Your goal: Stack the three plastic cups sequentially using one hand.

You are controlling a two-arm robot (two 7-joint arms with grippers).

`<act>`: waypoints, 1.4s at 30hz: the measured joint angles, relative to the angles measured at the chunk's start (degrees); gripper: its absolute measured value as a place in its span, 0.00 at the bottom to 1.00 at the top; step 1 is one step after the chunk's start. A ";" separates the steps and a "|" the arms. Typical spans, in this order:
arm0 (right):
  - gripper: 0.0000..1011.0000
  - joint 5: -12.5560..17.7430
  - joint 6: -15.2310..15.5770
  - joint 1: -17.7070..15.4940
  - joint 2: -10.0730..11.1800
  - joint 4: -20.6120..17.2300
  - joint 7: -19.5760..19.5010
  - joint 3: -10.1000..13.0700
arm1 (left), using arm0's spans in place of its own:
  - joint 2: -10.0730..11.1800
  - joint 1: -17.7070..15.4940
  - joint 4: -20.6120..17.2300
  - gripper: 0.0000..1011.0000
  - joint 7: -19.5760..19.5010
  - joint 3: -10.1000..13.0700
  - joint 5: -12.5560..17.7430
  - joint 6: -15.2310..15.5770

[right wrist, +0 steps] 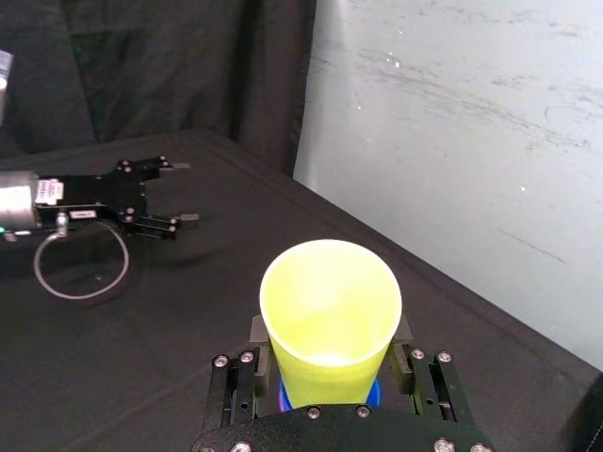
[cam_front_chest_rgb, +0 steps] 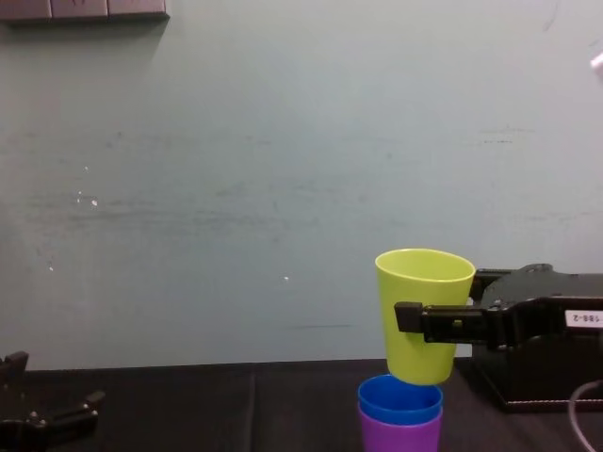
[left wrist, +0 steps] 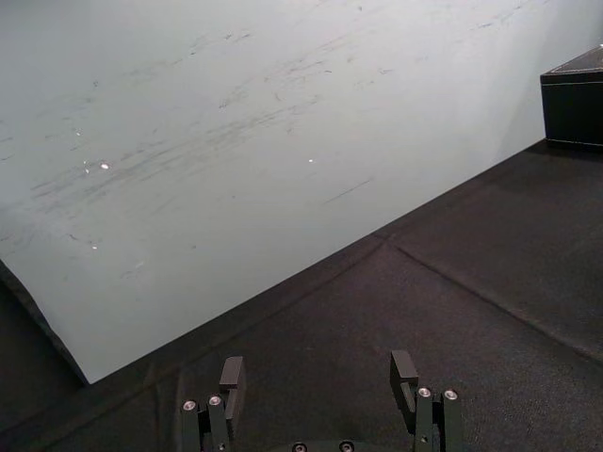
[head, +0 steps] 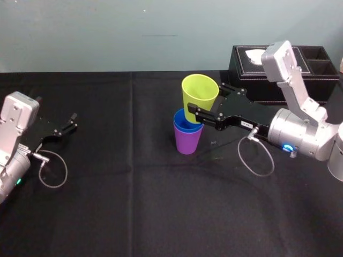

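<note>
Right gripper clamped on tilted yellow-green cup, base at mouth of blue cup nested in purple cup, mid-table, tissue box near behind, left gripper spread and empty far left, bare black cloth between.

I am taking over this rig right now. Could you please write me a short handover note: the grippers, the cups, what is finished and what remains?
Right gripper: shut on the yellow-green cup, holding it just over the stack.
Left gripper: open, parked on the table's left side, holding nothing.
Cups: the blue cup sits nested in the purple cup, mid-table, in front of the black tissue box.
Done: blue into purple.
Left: the yellow-green cup's base is only at the blue cup's mouth; lower it in, then release.
</note>
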 joint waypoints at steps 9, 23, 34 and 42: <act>0.72 -1.13 -0.51 2.53 -2.23 4.42 0.57 -1.17 | 0.00 0.00 0.00 1.00 0.00 0.00 0.00 0.00; 0.72 -1.78 -1.19 4.20 -3.92 7.99 1.84 -2.13 | 0.00 0.00 0.00 1.00 0.00 0.00 0.00 0.00; 0.72 -1.83 -1.19 4.26 -4.22 8.97 2.35 -2.45 | 0.00 0.00 0.00 1.00 0.00 0.00 0.00 0.00; 0.72 -1.74 -1.18 4.27 -4.40 9.65 2.78 -2.69 | 0.00 0.00 0.00 1.00 0.00 0.00 0.00 0.00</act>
